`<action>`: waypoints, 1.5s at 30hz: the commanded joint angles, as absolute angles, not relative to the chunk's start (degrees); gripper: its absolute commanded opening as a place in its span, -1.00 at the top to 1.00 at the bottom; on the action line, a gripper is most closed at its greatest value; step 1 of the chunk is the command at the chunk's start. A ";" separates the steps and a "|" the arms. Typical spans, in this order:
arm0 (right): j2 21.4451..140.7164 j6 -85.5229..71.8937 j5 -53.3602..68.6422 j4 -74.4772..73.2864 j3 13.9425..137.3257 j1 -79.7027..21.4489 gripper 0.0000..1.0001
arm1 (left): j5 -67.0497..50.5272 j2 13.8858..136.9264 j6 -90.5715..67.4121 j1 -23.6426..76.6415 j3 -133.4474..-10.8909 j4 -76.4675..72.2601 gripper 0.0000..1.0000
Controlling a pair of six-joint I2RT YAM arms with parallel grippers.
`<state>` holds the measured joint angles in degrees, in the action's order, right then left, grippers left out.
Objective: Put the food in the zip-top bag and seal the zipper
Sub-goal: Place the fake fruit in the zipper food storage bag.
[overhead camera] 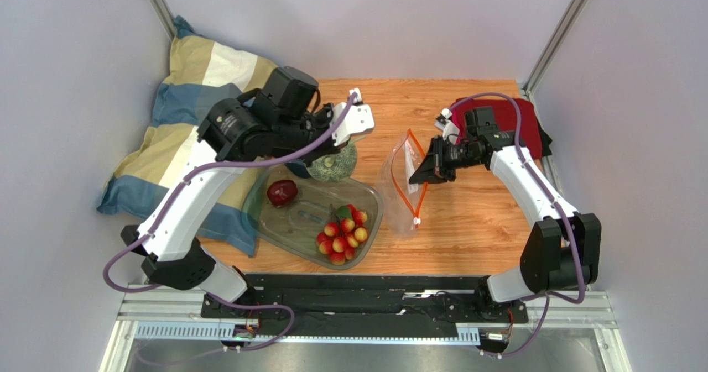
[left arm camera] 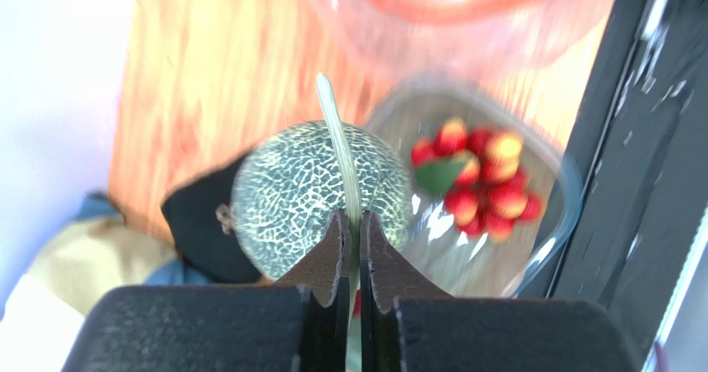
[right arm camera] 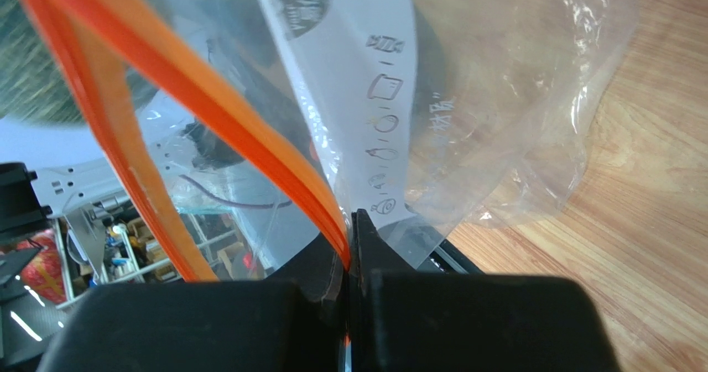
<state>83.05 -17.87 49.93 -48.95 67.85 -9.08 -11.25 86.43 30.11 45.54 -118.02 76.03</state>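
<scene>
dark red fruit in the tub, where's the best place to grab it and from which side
Likely from straight above, fingers closing across the middle of the dark red fruit. It is round, and it lies inside the clear tub near its far left corner, so the walls would block a sideways approach.

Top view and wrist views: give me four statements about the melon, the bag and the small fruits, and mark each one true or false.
1. The left gripper pinches the melon by its stem. True.
2. The right gripper is shut on the orange strip of the bag. True.
3. The bunch of small red fruits lies inside the bag. False: it lies in the clear tub.
4. The melon is inside the bag. False: it is outside the bag, at the left gripper.
</scene>
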 commanded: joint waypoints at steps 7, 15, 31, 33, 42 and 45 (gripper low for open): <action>83.76 -25.31 44.21 -40.17 65.04 -12.57 1.00 | -31.79 86.66 10.48 45.79 -125.16 51.02 1.00; 84.20 -26.98 45.78 -37.62 63.55 -12.74 1.00 | -44.36 91.84 -12.63 46.32 -120.59 28.58 1.00; 83.50 -25.93 60.02 -32.79 57.14 -11.43 1.00 | -42.81 85.87 -22.23 38.33 -78.33 2.46 1.00; 83.49 -25.67 61.08 -32.43 56.69 -11.43 1.00 | -41.40 86.92 -22.67 36.31 -77.78 4.47 1.00; 85.16 -23.56 59.94 -34.80 55.90 -9.93 1.00 | -21.64 87.10 -13.55 36.38 -80.33 18.52 1.00; 86.04 -23.38 59.94 -35.16 56.25 -9.84 1.00 | -12.07 88.85 -9.69 39.89 -84.28 24.93 1.00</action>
<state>84.88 -24.71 58.63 -34.94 55.88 -10.28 -26.30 88.73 -16.51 36.69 -78.46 17.50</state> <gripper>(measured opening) 0.006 0.027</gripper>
